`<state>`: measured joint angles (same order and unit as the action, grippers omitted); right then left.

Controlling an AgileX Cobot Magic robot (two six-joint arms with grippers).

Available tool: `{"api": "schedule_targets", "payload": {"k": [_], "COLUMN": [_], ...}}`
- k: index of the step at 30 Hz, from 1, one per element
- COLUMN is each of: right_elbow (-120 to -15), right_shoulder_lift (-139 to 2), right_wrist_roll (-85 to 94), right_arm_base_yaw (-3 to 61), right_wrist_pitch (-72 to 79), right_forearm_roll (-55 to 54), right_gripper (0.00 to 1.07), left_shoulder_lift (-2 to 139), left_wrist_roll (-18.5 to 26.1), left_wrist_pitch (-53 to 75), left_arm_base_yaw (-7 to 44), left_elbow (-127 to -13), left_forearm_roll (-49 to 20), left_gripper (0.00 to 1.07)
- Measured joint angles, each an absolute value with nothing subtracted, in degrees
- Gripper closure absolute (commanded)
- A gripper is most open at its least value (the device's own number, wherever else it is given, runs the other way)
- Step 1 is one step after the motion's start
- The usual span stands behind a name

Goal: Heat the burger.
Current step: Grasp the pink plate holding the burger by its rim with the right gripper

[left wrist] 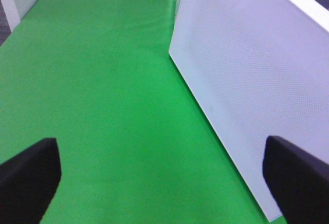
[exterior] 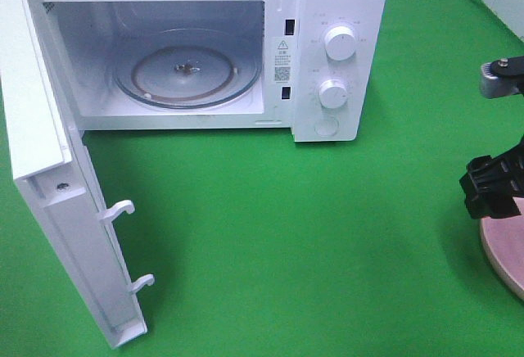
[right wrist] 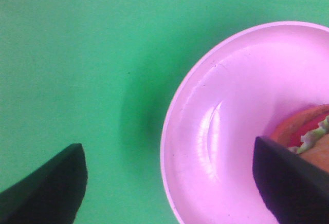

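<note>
Burger on its plate, oven door wide: we see the burger (right wrist: 303, 126) sitting on the round pink plate (right wrist: 216, 131) at the far right of the green cloth (exterior: 286, 234), well apart from the white microwave (exterior: 360, 13). Only a slice of it shows in the right wrist cam (orange-brown bun, red layer, lettuce frill), w/ the rest hidden behind one black fingertip (right wrist: 288, 183); we can't tell whether that fingertip touches it. The right gripper (right wrist: 169, 188) hangs over the plate w/ its jaws spread wide and nothing clamped btwn them. From the high cam we make out just the plate's edge under the gripper; the burger is hidden there. The microwave stands at the back of the cloth, its door (exterior: 57, 234) swung open toward the front left, two latch hooks (exterior: 119, 210) sticking out of its inner edge, the glass turntable (exterior: 187, 74) in view inside. Two round knobs (exterior: 339, 43) sit one above the other on the control panel. The left gripper (left wrist: 162, 183), outside the high cam's frame, looks down on the cloth beside the door's dotted outer face, jaws likewise wide apart, holding nothing.
</note>
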<state>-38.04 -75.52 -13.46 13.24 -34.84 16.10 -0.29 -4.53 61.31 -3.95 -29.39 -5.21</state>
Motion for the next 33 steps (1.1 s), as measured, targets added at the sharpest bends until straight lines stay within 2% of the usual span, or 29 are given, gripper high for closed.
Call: {"api": "schedule_targets", "payload": {"k": [13,33], "right_elbow": [-38.04,-38.1], "right_shoulder_lift": [-88.41,-96.6], "right_wrist_roll": [-13.41,-13.41], "right_arm_base_yaw": [8.08,6.53], "right_wrist_pitch": [-29.11,-23.95], "right_forearm_roll": [16.21,15.76], "right_gripper": [0.24,0.28], "left_shoulder_lift": [-0.29,-0.29], "left_wrist_roll": [-4.53,-4.53], "left_wrist_pitch": [61.31,61.31], "left_arm_base_yaw": [-3.95,-3.95], "left_elbow": [-29.39,-29.39], "left_forearm_roll": [-5.21,-5.27], "left_gripper": [0.07,0.07]}}
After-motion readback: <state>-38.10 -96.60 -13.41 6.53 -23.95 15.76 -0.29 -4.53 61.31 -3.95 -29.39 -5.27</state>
